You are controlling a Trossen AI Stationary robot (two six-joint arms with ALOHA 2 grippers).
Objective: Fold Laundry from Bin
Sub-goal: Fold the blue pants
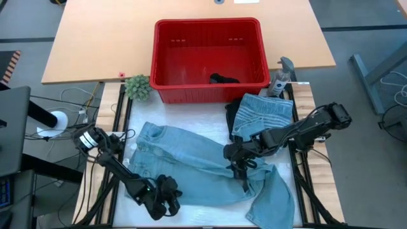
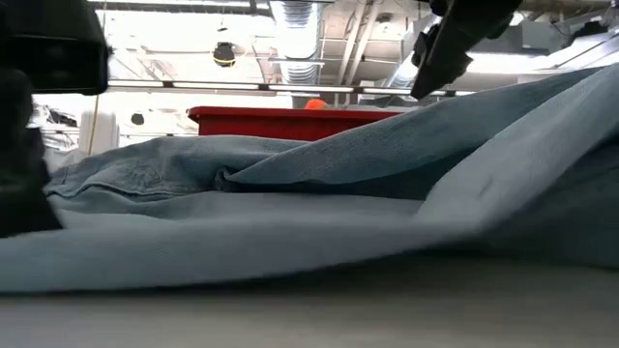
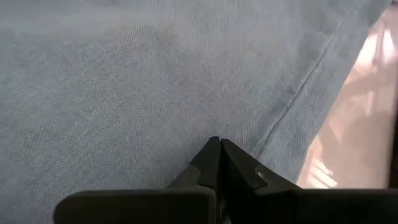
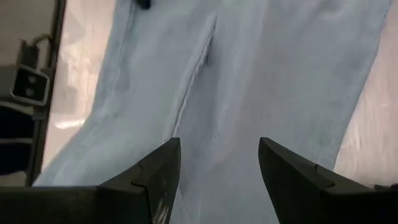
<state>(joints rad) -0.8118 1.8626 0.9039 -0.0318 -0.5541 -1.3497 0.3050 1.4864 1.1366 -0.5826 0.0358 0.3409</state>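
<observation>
right claw point(image 1: 240, 164) gapes above jeans point(image 1: 191, 162); left claw point(image 1: 166, 202) closed.

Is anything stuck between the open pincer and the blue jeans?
Nothing visible is. The right pincer hangs open right over the light blue jeans, with only bare denim showing between its fingers.

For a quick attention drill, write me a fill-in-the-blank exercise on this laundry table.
1. The bin is coloured ____.
2. The jeans spread on the table are light ____ denim.
3. The left pincer over the denim is ____.
4. The right pincer above the jeans is ____.

Missing words: red; blue; shut; open
</observation>
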